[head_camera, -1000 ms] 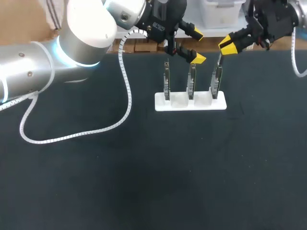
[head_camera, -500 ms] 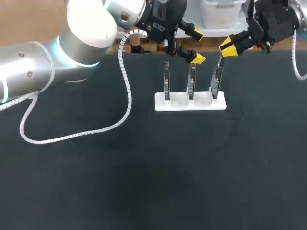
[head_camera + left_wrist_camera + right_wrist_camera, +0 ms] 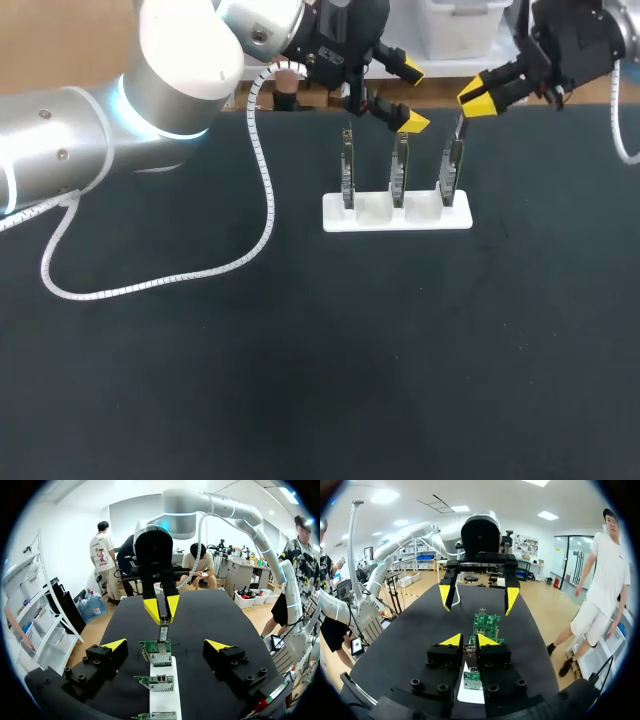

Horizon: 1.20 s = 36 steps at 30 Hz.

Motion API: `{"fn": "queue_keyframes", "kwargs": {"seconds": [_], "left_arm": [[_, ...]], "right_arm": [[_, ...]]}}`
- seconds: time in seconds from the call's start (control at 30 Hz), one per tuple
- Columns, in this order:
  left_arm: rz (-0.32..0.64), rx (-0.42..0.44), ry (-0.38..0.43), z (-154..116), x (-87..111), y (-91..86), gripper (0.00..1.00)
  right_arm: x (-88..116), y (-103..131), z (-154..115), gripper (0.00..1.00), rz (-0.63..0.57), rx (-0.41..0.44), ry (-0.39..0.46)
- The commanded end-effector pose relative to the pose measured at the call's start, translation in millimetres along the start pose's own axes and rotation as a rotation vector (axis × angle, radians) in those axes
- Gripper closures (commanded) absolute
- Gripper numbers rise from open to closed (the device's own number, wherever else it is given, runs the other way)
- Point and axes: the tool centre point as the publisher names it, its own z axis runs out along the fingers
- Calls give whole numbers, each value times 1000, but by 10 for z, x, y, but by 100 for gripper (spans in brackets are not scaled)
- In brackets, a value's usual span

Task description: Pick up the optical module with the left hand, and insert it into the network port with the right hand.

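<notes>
Right gripper [image 3: 472, 98] clamped on the optical module [image 3: 163, 631]. Module hangs below its tips, right over the end circuit board [image 3: 159, 653] in the white rack [image 3: 420, 218]. Left gripper [image 3: 412, 96] fingers apart, with the middle board [image 3: 399, 170] beneath it.

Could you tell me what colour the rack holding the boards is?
The rack is white, best seen in the head view.
</notes>
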Motion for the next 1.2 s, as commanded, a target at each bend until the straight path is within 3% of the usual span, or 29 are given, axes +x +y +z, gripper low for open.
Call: {"fn": "queue_keyframes", "kwargs": {"seconds": [0.03, 0.5, 1.2], "left_arm": [[-2, 5, 7, 7, -12, 27, 0], [-2, 5, 7, 7, -12, 27, 0], [-2, 5, 7, 7, -12, 27, 0]], "right_arm": [[25, -32, 2, 100, 2, -6, -1], [-33, -71, -18, 100, -25, -3, 2], [36, -103, 9, 100, -14, -3, -7]]}}
